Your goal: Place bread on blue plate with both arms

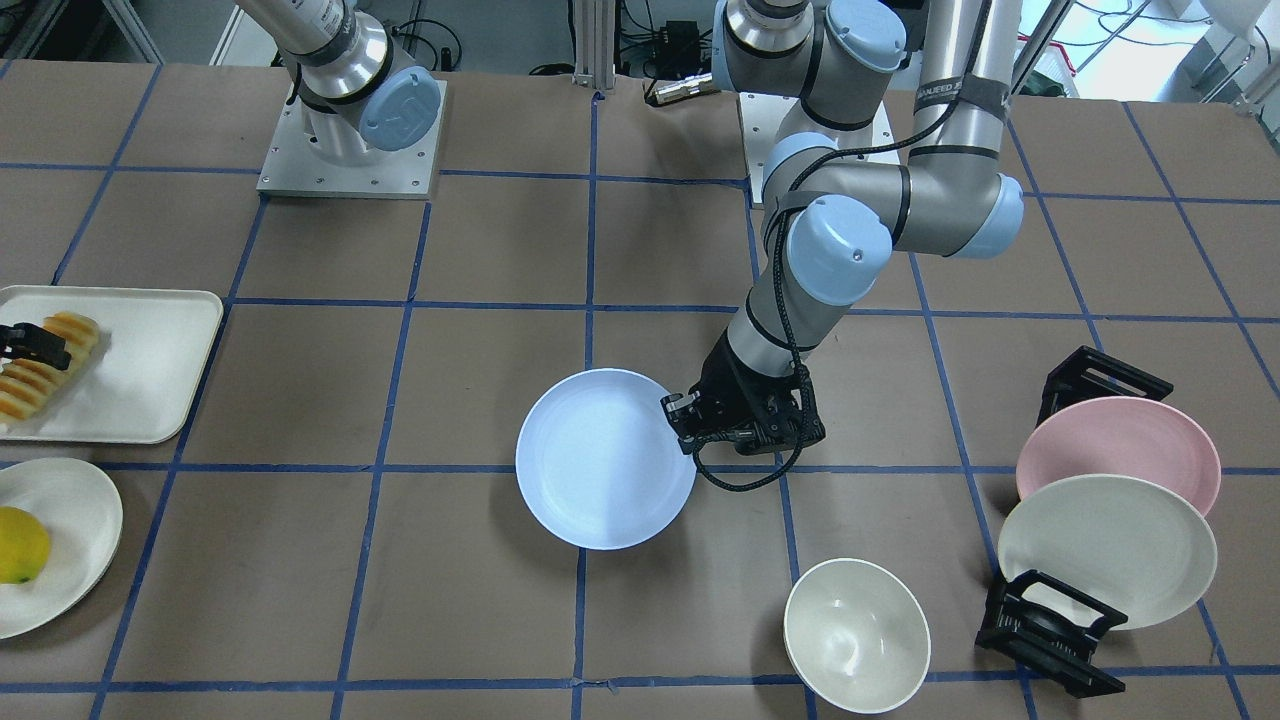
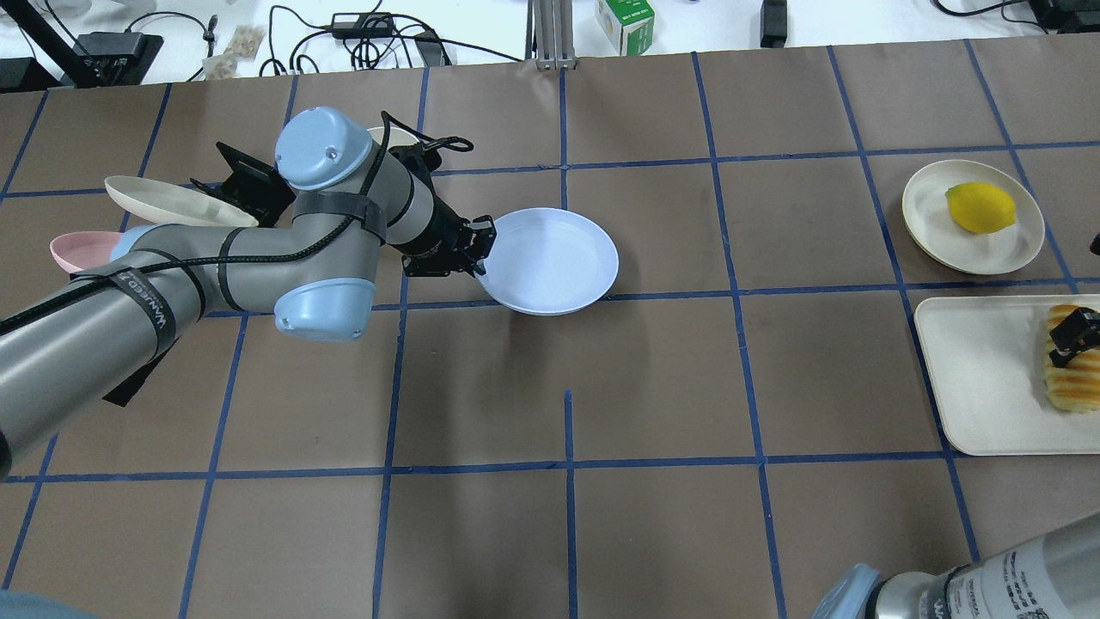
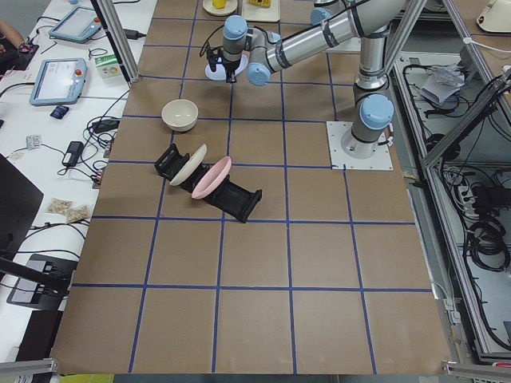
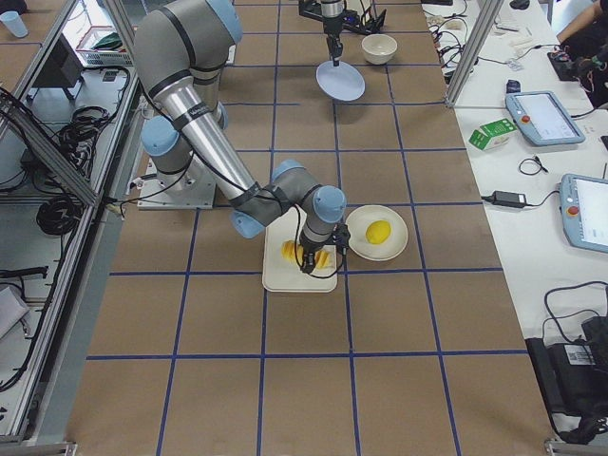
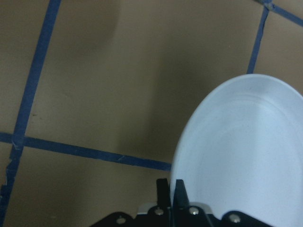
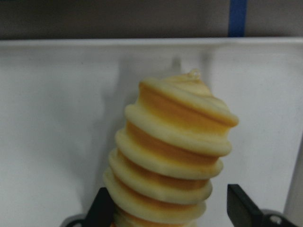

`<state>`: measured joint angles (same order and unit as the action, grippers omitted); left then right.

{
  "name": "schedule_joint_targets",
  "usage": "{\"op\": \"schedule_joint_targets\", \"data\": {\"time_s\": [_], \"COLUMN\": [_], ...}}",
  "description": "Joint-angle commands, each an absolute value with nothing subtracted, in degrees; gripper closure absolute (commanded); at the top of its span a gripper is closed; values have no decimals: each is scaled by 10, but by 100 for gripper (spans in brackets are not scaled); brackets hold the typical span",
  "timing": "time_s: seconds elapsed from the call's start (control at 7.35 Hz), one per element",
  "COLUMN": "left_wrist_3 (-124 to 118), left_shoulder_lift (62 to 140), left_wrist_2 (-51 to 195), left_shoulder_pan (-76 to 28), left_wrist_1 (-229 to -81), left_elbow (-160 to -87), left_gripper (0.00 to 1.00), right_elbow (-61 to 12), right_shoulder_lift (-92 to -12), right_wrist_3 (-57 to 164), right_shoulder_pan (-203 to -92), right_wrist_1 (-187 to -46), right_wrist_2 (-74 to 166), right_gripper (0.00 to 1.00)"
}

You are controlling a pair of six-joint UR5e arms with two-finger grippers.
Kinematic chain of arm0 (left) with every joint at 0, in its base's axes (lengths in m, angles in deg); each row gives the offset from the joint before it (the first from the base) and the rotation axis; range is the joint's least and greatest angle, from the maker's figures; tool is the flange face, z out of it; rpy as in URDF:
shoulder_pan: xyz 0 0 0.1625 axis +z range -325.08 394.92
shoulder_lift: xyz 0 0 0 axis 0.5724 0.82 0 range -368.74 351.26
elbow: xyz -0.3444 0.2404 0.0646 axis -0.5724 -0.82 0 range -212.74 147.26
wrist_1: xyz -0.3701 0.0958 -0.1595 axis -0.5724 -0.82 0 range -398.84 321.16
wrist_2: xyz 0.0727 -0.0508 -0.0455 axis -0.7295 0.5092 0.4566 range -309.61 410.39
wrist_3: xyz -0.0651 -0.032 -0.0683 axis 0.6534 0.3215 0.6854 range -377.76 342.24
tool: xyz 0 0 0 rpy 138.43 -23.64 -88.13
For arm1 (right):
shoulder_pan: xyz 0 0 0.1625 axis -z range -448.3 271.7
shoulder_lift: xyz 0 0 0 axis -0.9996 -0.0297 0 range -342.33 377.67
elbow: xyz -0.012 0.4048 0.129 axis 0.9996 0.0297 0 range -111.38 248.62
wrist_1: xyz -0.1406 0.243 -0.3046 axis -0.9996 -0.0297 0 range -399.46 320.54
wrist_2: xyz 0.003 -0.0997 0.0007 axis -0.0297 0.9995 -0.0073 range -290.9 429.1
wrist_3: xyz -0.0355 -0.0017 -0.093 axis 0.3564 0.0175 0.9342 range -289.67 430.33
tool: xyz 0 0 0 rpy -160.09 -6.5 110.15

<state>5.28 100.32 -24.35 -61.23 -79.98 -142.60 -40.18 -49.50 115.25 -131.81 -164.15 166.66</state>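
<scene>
Overhead exterior: left gripper (image 2: 479, 250) clamps the rim of the blue plate (image 2: 554, 258) to position it mid-worktop; right gripper (image 2: 1074, 330), jaws apart, straddles the bread (image 2: 1074, 384) at the right edge for grasping.

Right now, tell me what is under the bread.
The bread lies on a cream tray, bare around it. The right gripper straddles the loaf. The patch of tray directly beneath is hidden by the bread itself.

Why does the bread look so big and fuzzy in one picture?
Right wrist view: the camera is very close, so the bread fills the picture and looks soft; front view: it is tiny at the edge, stripes clear; left wrist view: the blue plate is close and blurry too.
</scene>
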Motion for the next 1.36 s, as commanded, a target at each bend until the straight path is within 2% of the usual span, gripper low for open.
{"op": "schedule_joint_targets", "data": {"time_s": [0.0, 0.14, 0.27, 0.54, 0.68, 0.82, 0.95, 1.22], "left_wrist_3": [52, 48, 47, 47, 52, 57, 61, 55], "left_shoulder_lift": [1044, 1056, 1065, 1079, 1079, 1079, 1074, 1052], "left_wrist_2": [-205, -205, -205, -205, -205, -206, -209, -211], "left_shoulder_pan": [-618, -618, -618, -618, -618, -618, -619, -616], "left_wrist_1": [-751, -749, -749, -748, -748, -748, -749, -756], "left_elbow": [-1427, -1427, -1427, -1427, -1427, -1428, -1427, -1406], "left_gripper": [100, 100, 100, 100, 71, 18, 0, 0], "right_elbow": [-402, -401, -397, -396, -397, -396, -396, -375], "right_shoulder_lift": [-495, -502, -513, -552, -582, -603, -613, -657], "right_wrist_3": [1156, 1154, 1152, 1142, 1141, 1142, 1141, 1092], "right_shoulder_pan": [-1318, -1319, -1322, -1358, -1377, -1389, -1408, -1465], "right_wrist_1": [-1639, -1637, -1637, -1633, -1629, -1621, -1615, -1546], "right_wrist_2": [1666, 1666, 1664, 1666, 1667, 1666, 1664, 1654], "right_gripper": [76, 95, 100, 100, 100, 100, 100, 100]}}
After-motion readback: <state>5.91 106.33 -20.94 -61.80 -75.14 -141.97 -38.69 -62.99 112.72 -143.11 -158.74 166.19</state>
